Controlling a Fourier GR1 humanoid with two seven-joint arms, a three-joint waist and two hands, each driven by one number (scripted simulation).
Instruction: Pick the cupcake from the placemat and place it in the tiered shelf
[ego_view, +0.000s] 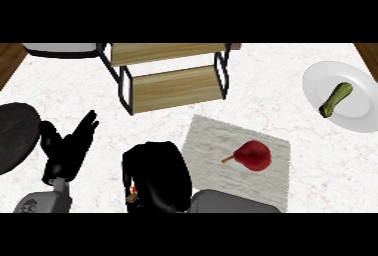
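White marble counter (74, 90) below me: my right hand (159, 177) curls round something mostly hidden beside the placemat (214, 145); my left hand (70, 145) rests open.

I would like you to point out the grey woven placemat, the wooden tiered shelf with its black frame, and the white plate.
Grey woven placemat (214, 135), head view: bare upper left part.
Wooden tiered shelf (177, 89), head view: lower board.
White plate (362, 97), head view: bare right part.

I count one tiered shelf (173, 75), one placemat (221, 145), one red pear (253, 155), one white plate (362, 110) bearing one zucchini (336, 99), one dark disc (15, 135), two hands.
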